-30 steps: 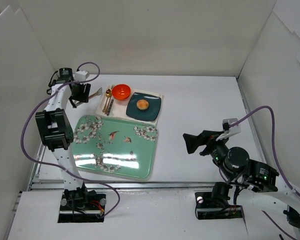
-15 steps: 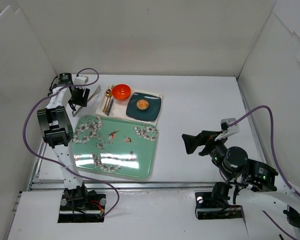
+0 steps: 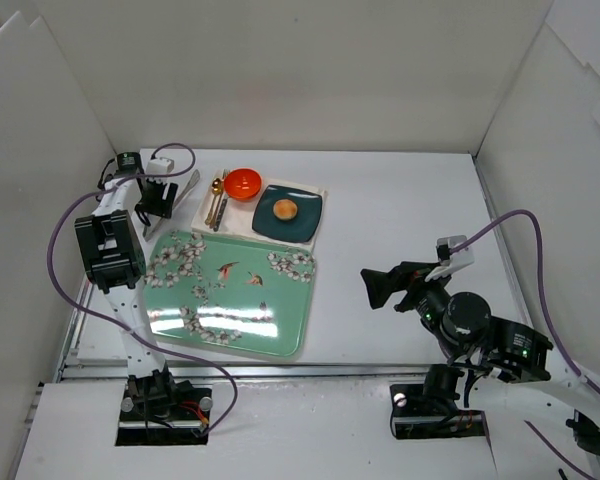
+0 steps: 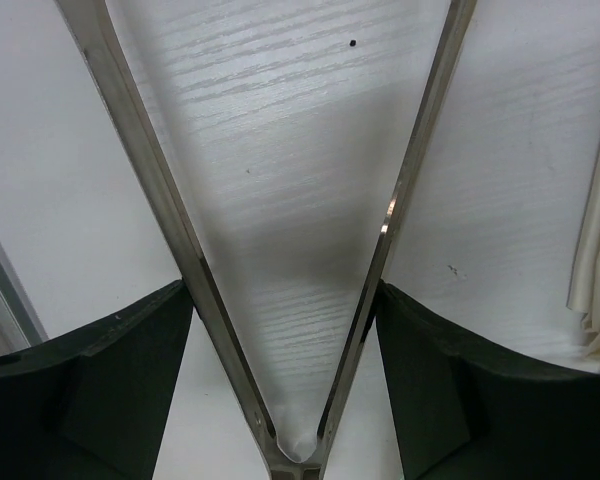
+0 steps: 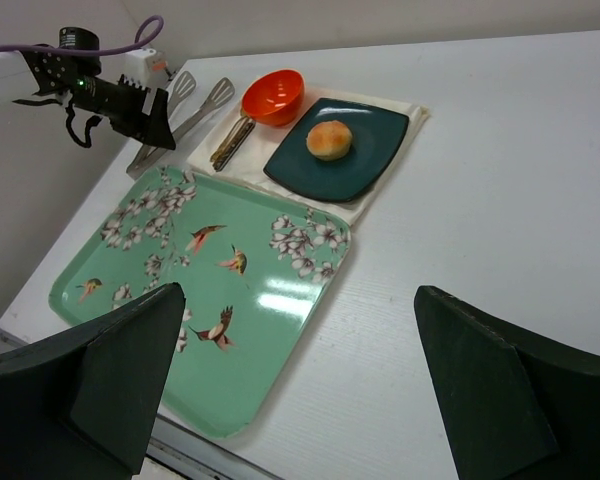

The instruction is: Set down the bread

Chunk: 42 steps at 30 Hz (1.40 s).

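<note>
The bread (image 3: 285,209) is a small golden-brown bun on a dark teal square plate (image 3: 305,222) at the back of the table; it also shows in the right wrist view (image 5: 329,139). My left gripper (image 3: 158,200) is at the far left, to the left of the plate. Its fingers (image 4: 110,380) press on both arms of a pair of metal tongs (image 4: 145,170), which spread in an open V. The tongs (image 5: 195,105) point toward the back wall. My right gripper (image 3: 382,285) is open and empty above the table at the right (image 5: 300,390).
An orange-red bowl (image 3: 243,183) and gold cutlery (image 3: 218,205) lie on a cream mat (image 3: 206,215) beside the plate. A large green tray with birds and flowers (image 3: 230,290) lies in front of them. White walls enclose the table on the left, back and right.
My left wrist has swung left and lowered a little over the tongs' hinge end; the tongs now sit between its fingers. My right arm has drifted slightly left.
</note>
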### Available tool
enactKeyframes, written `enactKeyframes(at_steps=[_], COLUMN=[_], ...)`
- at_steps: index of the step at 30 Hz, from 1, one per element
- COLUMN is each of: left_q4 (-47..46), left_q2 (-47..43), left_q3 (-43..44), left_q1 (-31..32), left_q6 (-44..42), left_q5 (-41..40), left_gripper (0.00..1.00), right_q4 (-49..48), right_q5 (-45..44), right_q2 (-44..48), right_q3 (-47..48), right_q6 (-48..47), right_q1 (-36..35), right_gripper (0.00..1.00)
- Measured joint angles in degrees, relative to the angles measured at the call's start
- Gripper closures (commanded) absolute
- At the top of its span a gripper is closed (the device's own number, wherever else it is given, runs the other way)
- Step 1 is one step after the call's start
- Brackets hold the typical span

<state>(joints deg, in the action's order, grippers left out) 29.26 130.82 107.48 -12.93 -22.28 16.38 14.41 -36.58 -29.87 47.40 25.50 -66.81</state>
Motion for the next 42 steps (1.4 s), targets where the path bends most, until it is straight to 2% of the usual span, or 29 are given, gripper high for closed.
enactKeyframes(at_steps=[3,4,7,8,9,13,16,21,25,28,30,35,38,42], left_q4=[-0.39,-0.61,-1.01,-1.09,-1.14,-1.16,-1.53,-4.35,-6.40,-5.73,-5.31,-5.40,-4.66,-5.70], left_q2=[0.00,0.00,0.00,0.00,-0.11,-1.92,-6.58,-20.00,-31.80,-38.45,-41.38,-50.60,-57.66,-69.85], left_q3=[0.00,0.00,0.00,0.00,-0.02,-0.22,-1.16,-1.77,-2.89,-4.74,-6.86,-23.41,-31.85,-39.15], left_q1=[-0.04,-0.07,-0.07,-0.07,-0.07,-0.07,-0.09,-0.20,2.80,10.38,18.53,40.94,47.91,54.90], left_q6=[-0.11,-0.11,-0.20,-0.17,-0.22,0.87,2.93,10.78,19.71,23.85,24.96,26.27,27.08,27.56], left_q5=[0.37,0.46,0.59,0.59,0.57,0.35,-0.15,0.33,0.48,0.28,-1.92,-7.87,-10.67,-18.69], left_gripper=[0.27,0.20,0.12,0.03,0.00,0.00,0.00,0.00,0.00,0.00,0.00,0.00,0.00,0.00], right_q4=[0.00,0.00,0.00,0.00,0.00,0.00,0.00,-0.02,0.04,0.17,0.20,1.29,1.49,1.64], right_q5=[0.00,-0.02,0.00,0.00,0.02,0.02,0.00,-1.29,-2.05,-2.45,-3.13,-5.77,-6.73,-6.69], right_q2=[-0.15,-0.15,-0.15,-0.15,-0.13,-0.13,-0.15,-1.64,-3.32,-3.04,-2.54,-2.49,-3.69,-6.78], right_q3=[0.00,0.00,0.00,0.00,0.00,0.00,0.00,0.02,0.07,0.07,0.07,0.76,1.49,1.90], right_q6=[0.00,0.00,0.00,0.00,0.00,0.00,0.00,0.04,0.57,0.94,0.87,0.92,0.92,0.92], right_q1=[0.00,0.00,0.00,0.00,0.00,0.00,0.00,0.00,0.00,0.00,0.00,0.00,0.00,0.00], right_gripper=[0.03,0.02,0.03,0.03,0.03,0.02,0.02,0.02,0.02,0.02,0.02,0.02,0.02,0.02])
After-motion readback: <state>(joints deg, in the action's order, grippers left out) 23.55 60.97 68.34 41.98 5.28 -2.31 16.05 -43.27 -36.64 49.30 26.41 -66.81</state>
